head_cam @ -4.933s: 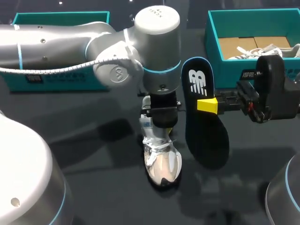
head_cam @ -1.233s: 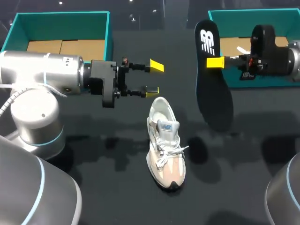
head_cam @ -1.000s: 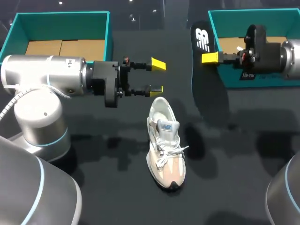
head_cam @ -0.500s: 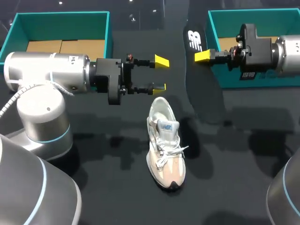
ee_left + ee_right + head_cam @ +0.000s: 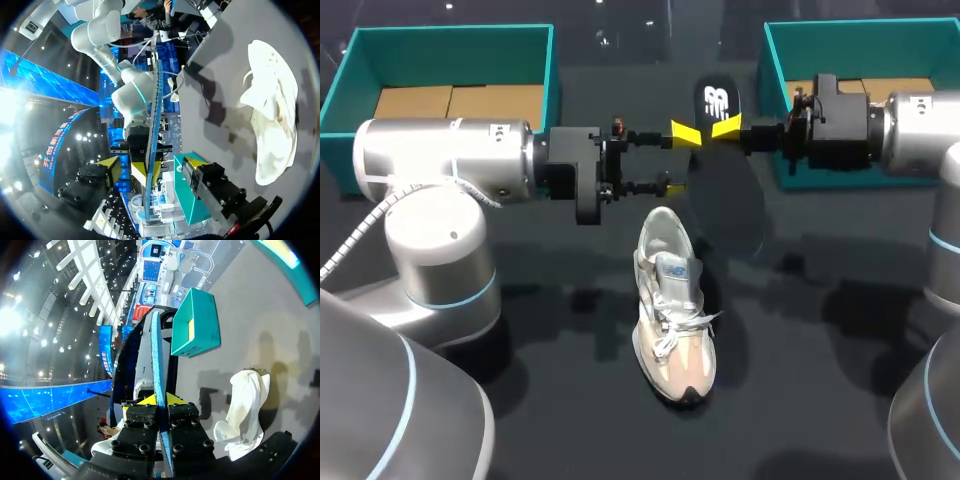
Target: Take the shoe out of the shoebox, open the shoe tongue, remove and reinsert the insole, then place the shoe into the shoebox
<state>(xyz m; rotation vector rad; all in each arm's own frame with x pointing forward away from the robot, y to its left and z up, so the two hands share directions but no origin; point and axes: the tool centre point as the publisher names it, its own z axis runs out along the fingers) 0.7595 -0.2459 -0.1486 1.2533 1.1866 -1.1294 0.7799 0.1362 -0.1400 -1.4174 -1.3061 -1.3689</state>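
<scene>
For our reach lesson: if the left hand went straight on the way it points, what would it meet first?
Probably the insole, held by the right hand: the left wrist view shows it just ahead of the open left hand.

1. The left end effector (image 5: 152, 166) has its two yellow-tipped fingers spread wide, and nothing is gripped between them.
2. Just ahead of it, in line with the gap, the insole (image 5: 151, 135) shows edge-on as a thin blue strip.
3. The right end effector (image 5: 146, 173) pinches the insole from both sides, and the silver right arm (image 5: 131, 97) extends behind it.
4. The pale shoe (image 5: 270, 115) lies on the grey table (image 5: 235, 40), off to one side and well apart from the insole.
5. A teal shoebox (image 5: 190, 200) shows beyond one finger.
</scene>
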